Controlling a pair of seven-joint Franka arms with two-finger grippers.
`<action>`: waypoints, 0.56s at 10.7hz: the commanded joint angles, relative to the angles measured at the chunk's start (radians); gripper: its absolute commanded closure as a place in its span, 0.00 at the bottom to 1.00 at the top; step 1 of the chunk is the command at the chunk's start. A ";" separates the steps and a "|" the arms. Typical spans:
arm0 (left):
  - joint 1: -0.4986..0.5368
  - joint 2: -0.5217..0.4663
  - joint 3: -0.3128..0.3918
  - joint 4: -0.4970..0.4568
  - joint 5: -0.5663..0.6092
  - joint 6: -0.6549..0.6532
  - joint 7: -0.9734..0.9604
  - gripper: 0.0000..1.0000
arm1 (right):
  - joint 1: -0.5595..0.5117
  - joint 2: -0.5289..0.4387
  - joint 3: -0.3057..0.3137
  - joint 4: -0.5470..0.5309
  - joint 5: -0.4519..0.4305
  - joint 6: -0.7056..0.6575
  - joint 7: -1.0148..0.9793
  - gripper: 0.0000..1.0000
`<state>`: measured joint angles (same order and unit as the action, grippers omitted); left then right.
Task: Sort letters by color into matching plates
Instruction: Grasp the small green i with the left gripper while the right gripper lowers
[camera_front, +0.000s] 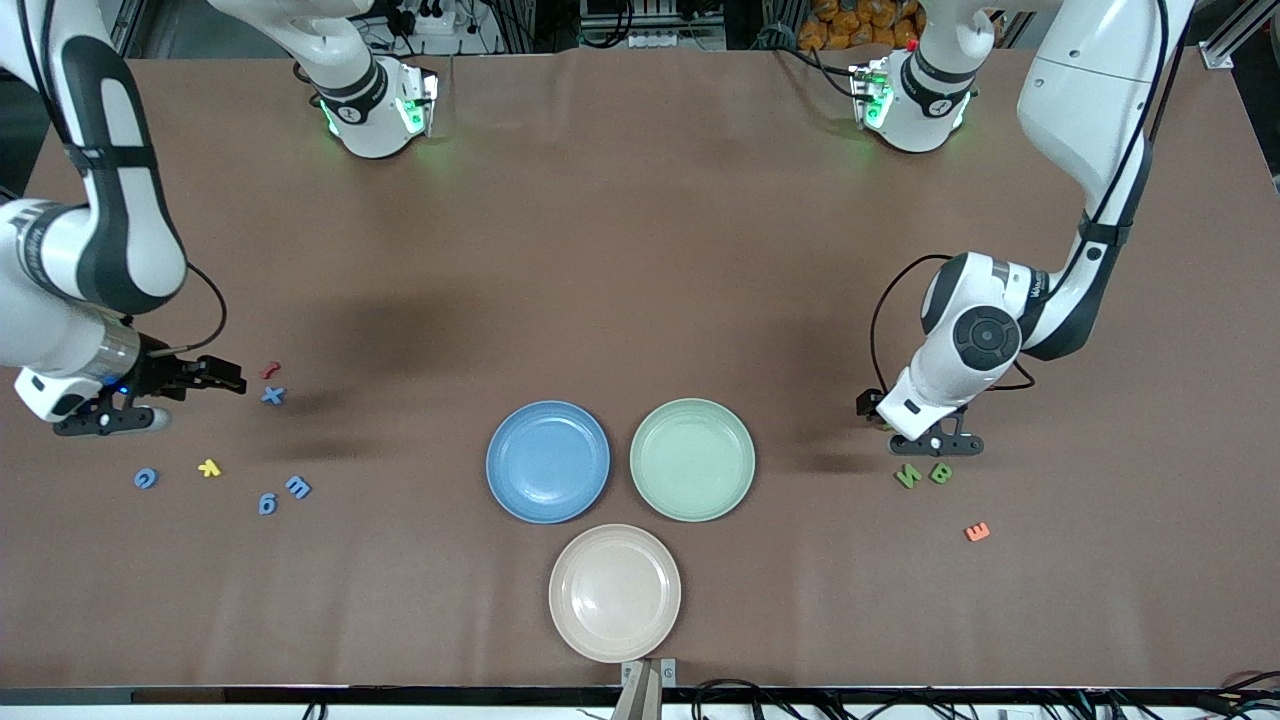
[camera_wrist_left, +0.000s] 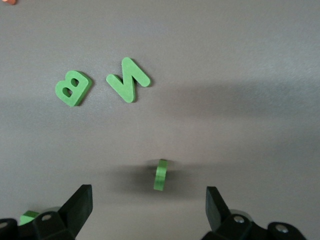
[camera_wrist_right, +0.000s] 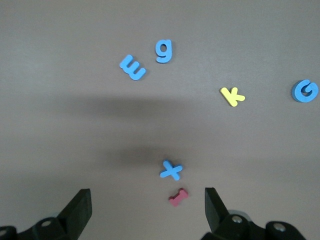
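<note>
Brown table (camera_front: 640, 250). Blue plate (camera_front: 548, 461) beside mint green plate (camera_front: 692, 459); beige-pink plate (camera_front: 615, 592) nearer front camera; all bare.

Left gripper (camera_front: 925, 432), fingers apart, over upright green letter (camera_wrist_left: 160, 175); green N (camera_wrist_left: 128, 80), green B (camera_wrist_left: 73, 88), orange E (camera_front: 977, 532) near.

Right gripper (camera_front: 175, 395), fingers apart, beside red letter (camera_wrist_right: 178, 197), blue x (camera_wrist_right: 171, 170). Blue m (camera_wrist_right: 132, 68), blue g (camera_wrist_right: 163, 50), yellow k (camera_wrist_right: 232, 96), blue G (camera_wrist_right: 305, 91) nearer camera.

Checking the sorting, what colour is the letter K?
Yellow; the letter K shows best in the right wrist view.
</note>
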<state>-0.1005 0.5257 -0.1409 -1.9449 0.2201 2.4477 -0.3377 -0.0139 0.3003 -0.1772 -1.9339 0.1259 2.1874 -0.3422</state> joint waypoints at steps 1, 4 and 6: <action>0.028 0.017 -0.023 0.001 0.010 0.025 0.054 0.00 | -0.003 0.058 0.007 -0.011 -0.083 0.080 -0.015 0.00; 0.033 0.056 -0.026 0.015 -0.034 0.050 0.093 0.00 | -0.006 0.105 0.008 -0.055 -0.097 0.201 -0.014 0.00; 0.033 0.056 -0.031 0.014 -0.073 0.051 0.140 0.00 | -0.008 0.131 0.008 -0.091 -0.097 0.276 -0.015 0.00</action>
<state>-0.0821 0.5690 -0.1563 -1.9428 0.1912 2.4862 -0.2627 -0.0130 0.4158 -0.1754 -1.9803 0.0433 2.3835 -0.3470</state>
